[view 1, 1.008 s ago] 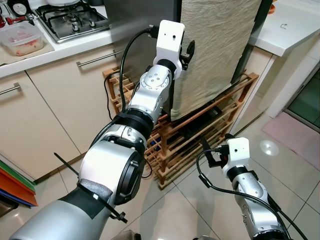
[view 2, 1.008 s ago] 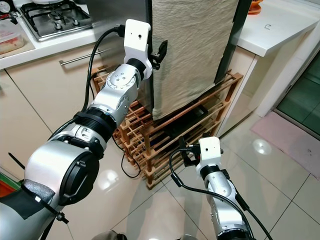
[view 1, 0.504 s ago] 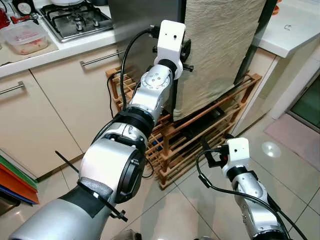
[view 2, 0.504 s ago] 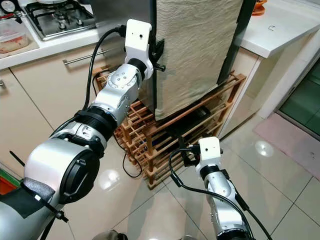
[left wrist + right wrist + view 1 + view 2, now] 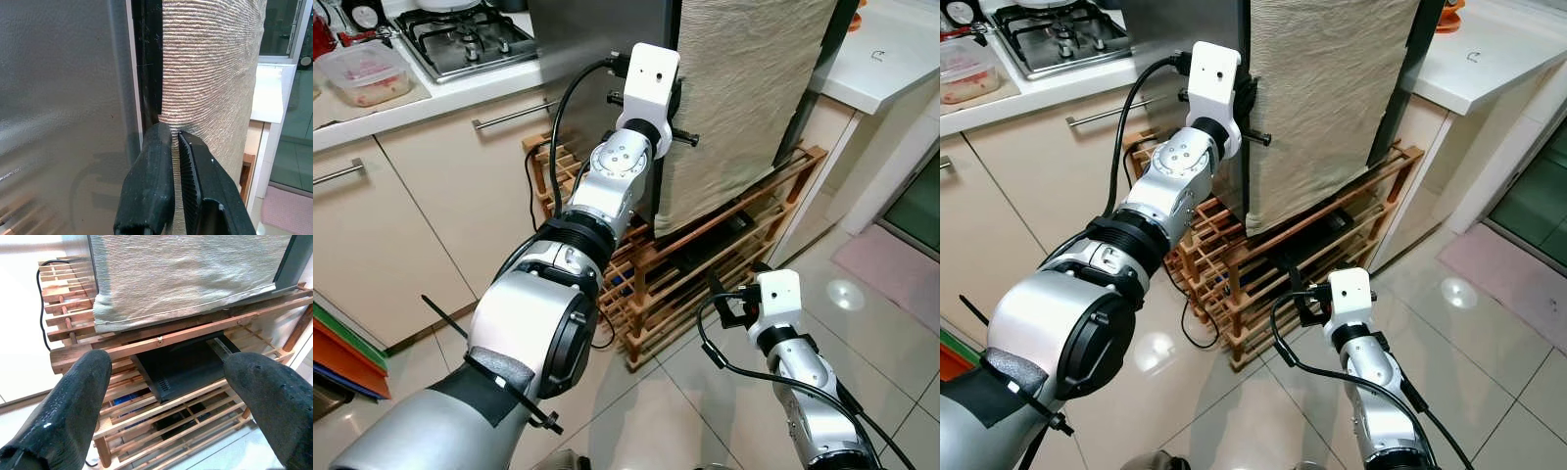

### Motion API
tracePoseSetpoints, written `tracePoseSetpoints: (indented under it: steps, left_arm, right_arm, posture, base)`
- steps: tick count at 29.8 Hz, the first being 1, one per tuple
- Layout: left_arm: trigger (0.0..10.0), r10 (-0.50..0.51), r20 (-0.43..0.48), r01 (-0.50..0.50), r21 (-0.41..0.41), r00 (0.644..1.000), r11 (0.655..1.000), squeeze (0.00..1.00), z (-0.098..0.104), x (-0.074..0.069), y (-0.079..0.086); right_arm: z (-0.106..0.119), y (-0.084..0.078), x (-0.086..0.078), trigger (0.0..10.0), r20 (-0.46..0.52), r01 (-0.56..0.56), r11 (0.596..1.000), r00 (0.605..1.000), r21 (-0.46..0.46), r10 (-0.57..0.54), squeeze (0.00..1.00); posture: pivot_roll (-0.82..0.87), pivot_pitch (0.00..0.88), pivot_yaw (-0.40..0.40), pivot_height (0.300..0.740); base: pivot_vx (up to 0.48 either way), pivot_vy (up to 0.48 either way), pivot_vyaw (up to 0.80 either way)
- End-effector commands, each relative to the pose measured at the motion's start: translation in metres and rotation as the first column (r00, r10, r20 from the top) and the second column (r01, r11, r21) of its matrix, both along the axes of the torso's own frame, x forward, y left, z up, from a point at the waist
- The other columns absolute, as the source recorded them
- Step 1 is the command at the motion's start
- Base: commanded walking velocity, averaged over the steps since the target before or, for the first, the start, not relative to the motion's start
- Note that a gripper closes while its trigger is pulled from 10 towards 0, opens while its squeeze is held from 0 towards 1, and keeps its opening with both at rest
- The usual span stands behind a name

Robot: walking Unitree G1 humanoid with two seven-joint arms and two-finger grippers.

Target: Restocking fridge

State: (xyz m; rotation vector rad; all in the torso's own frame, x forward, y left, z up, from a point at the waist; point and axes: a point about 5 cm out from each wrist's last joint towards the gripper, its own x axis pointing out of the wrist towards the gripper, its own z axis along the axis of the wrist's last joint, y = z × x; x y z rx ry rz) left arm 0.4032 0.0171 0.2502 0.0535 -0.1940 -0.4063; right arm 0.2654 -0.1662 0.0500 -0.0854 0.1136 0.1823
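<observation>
- Left hand [image 5: 175,134] raised to the front of the stainless-steel fridge [image 5: 592,39], fingertips at the dark vertical seam where the steel side meets the door draped with a beige ribbed cloth [image 5: 744,88].
- Left wrist view: the two black fingers [image 5: 154,161] are nearly closed, the cloth showing in the narrow gap between them, tips touching the cloth's edge just beside the black seam.
- Versus a second ago — the left hand has hardly moved; its white wrist housing [image 5: 651,78] is still at the door edge, and small black side pins stick out over the cloth.
- Camera has shifted slightly as well: the whole scene sits a little differently, so the fridge itself is not read as moved.
- Right hand [image 5: 171,377] low, near the tiled floor [image 5: 724,392], fingers wide apart and holding nothing — unchanged from the earlier frames.
- Right wrist view looks at the slatted wooden rack [image 5: 161,340] under the fridge, with a flat black box [image 5: 183,364] on its upper shelf.
- Worktop [image 5: 440,93] to the left carries a gas hob [image 5: 465,34] and a clear plastic container of food [image 5: 367,73].
- Fridge door appears closed.
</observation>
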Motion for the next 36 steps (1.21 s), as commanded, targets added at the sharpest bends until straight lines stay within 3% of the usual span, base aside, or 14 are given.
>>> tracePoseSetpoints:
  steps: [1, 3, 13, 25, 29, 36]
  left_arm:
    - [10.0, -0.012, -0.036, 0.014, 0.046, 0.999, 0.999, 0.00, -0.009, -0.002, -0.006]
    - [10.0, -0.005, -0.033, 0.006, 0.040, 0.999, 0.999, 1.00, -0.009, -0.001, -0.004]
    - [10.0, -0.010, -0.027, 0.011, 0.042, 1.000, 0.999, 1.00, -0.010, -0.002, -0.004]
    - [10.0, -0.071, -0.070, 0.072, 0.011, 0.995, 0.997, 1.00, -0.034, -0.011, -0.002]
    - [10.0, -0.068, -0.078, 0.069, 0.013, 0.995, 0.998, 1.00, -0.044, -0.015, 0.005]
    - [10.0, -0.049, -0.119, 0.047, -0.021, 0.992, 0.999, 1.00, -0.073, -0.026, 0.032]
  right_arm:
    - [-0.002, 0.000, -0.001, 10.0, -0.014, -0.013, 1.000, 1.000, -0.010, 0.013, 0.00]
    - [-0.002, 0.000, -0.001, 10.0, -0.014, -0.014, 1.000, 1.000, -0.010, 0.013, 0.00]
    - [-0.002, 0.000, -0.001, 10.0, -0.015, -0.016, 1.000, 1.000, -0.012, 0.016, 0.00]
    - [-0.003, 0.002, -0.002, 10.0, -0.020, -0.017, 1.000, 1.000, -0.006, 0.017, 0.00]
    - [-0.002, 0.004, 0.000, 10.0, -0.016, -0.020, 1.000, 1.000, -0.003, 0.020, 0.00]
    - [0.000, 0.003, 0.000, 10.0, -0.006, -0.003, 1.000, 1.000, 0.007, 0.003, 0.00]
  posture:
    - [-0.13, 0.015, 0.047, 0.740]
    - [-0.13, 0.014, 0.046, 0.740]
    - [-0.13, 0.017, 0.044, 0.740]
    - [-0.11, 0.029, 0.036, 0.740]
    - [-0.10, 0.036, 0.038, 0.740]
    - [-0.09, 0.044, 0.040, 0.740]
  base:
    - [0.000, 0.000, 0.00]
    - [0.000, 0.000, 0.00]
    - [0.000, 0.000, 0.00]
    - [0.000, 0.000, 0.00]
    - [0.000, 0.000, 0.00]
    - [0.000, 0.000, 0.00]
